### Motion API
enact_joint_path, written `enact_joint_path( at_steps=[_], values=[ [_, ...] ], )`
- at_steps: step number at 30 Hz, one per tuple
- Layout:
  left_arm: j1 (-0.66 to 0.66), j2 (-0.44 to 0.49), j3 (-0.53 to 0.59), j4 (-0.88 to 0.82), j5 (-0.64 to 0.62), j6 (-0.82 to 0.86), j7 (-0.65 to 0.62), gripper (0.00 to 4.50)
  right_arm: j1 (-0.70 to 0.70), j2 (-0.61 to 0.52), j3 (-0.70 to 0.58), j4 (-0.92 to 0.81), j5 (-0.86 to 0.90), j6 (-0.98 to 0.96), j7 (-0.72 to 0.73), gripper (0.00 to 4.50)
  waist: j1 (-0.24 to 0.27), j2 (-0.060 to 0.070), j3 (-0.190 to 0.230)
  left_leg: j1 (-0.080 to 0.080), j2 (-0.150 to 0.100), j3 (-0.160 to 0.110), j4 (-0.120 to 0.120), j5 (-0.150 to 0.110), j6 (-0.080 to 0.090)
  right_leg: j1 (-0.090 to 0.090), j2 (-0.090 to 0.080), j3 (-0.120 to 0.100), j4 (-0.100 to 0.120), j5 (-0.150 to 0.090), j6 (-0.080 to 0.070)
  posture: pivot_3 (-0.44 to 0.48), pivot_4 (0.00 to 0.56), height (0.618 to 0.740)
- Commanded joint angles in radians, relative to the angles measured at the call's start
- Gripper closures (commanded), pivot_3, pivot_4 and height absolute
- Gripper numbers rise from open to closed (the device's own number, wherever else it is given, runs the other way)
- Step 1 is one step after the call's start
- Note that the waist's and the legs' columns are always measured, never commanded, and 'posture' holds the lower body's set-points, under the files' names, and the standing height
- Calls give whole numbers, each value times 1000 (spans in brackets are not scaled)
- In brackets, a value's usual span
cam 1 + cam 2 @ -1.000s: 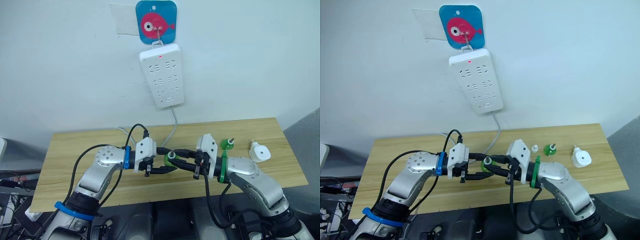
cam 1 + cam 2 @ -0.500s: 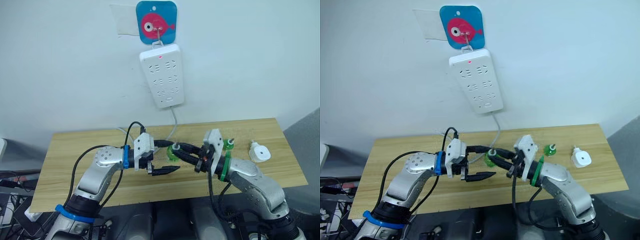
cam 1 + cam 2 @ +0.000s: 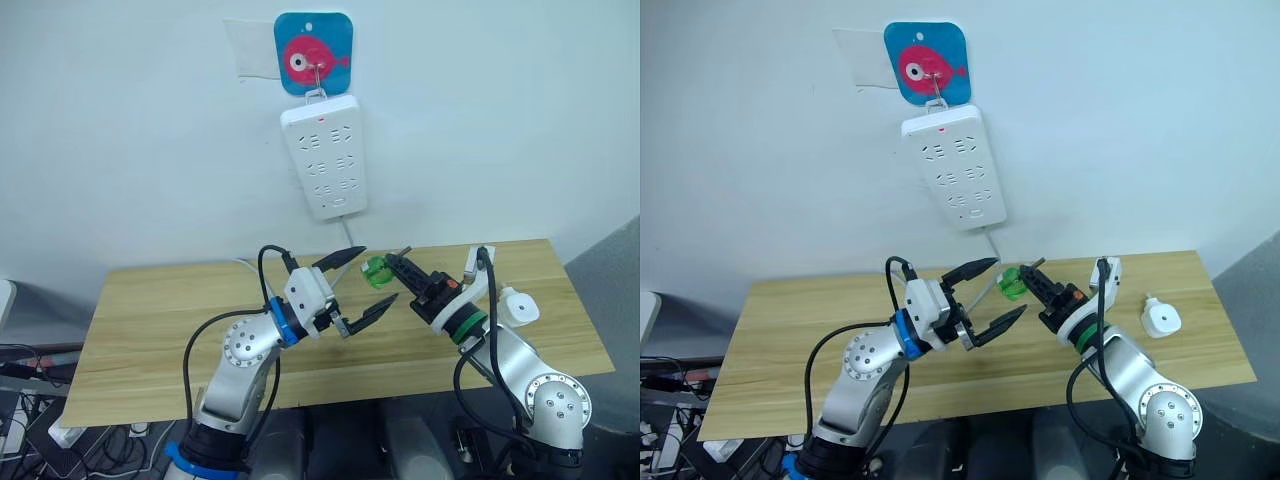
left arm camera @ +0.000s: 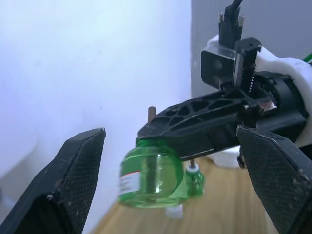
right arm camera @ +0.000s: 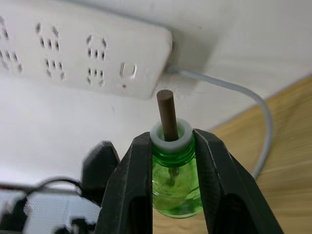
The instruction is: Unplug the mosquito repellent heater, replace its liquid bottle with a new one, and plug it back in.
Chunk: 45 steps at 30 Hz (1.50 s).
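My right gripper (image 3: 396, 266) is shut on the neck of a green liquid bottle (image 3: 377, 272), held in the air above the wooden table (image 3: 180, 300). In the right wrist view the bottle (image 5: 171, 187) points its brown wick toward the wall, with a finger (image 5: 130, 195) on each side. My left gripper (image 3: 365, 280) is wide open. In the left wrist view its fingers (image 4: 73, 187) flank the bottle (image 4: 153, 178) without touching it. The mosquito repellent heater (image 3: 518, 306) lies unplugged on the table's right end.
A white power strip (image 3: 325, 155) hangs on the wall from a blue fish hook (image 3: 316, 55), and its cable (image 5: 239, 92) runs down to the table. A second small green bottle (image 4: 195, 181) stands on the table behind the held one.
Both arms have risen from low over the table toward the wall. The right gripper carried the green bottle up. The left gripper let go of it and opened wide.
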Motion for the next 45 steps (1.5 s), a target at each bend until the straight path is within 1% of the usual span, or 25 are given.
enact_joint_path(
  at_steps=[1,5,9,15,23,45],
  values=[
    [10,-16,-24,2,11,-25,32,0,-9,-42,11,-19,122,-38,-59,3682,-1,0,-1,0,0,0,0,0,0,0,0,0,0,0,0,-131,216,740],
    [-21,-4,1,47,-5,-36,31,0,-13,-112,37,-12,185,-49,-56,3682,0,0,-2,0,0,0,0,0,0,0,2,0,0,0,0,-125,223,740],
    [-46,5,10,88,-22,-50,16,0,-19,-147,59,2,237,-83,-63,3682,0,1,-2,0,0,0,0,0,0,0,5,0,0,0,0,-123,225,740],
    [-65,-8,1,118,-29,-121,-1,0,-25,-157,95,-7,305,-143,-102,3682,0,1,-2,0,1,0,1,0,0,1,5,0,0,0,0,-126,231,740],
    [-74,-21,-5,149,-1,-184,27,0,-20,-182,128,-23,357,-195,-123,3682,-1,1,-2,0,1,0,1,0,1,1,5,0,0,0,0,-138,239,740],
    [-90,-25,-13,193,10,-214,35,0,-19,-238,182,-45,408,-252,-126,3682,-1,1,-2,0,1,0,1,0,1,1,5,0,0,0,0,-146,247,740]
  ],
)
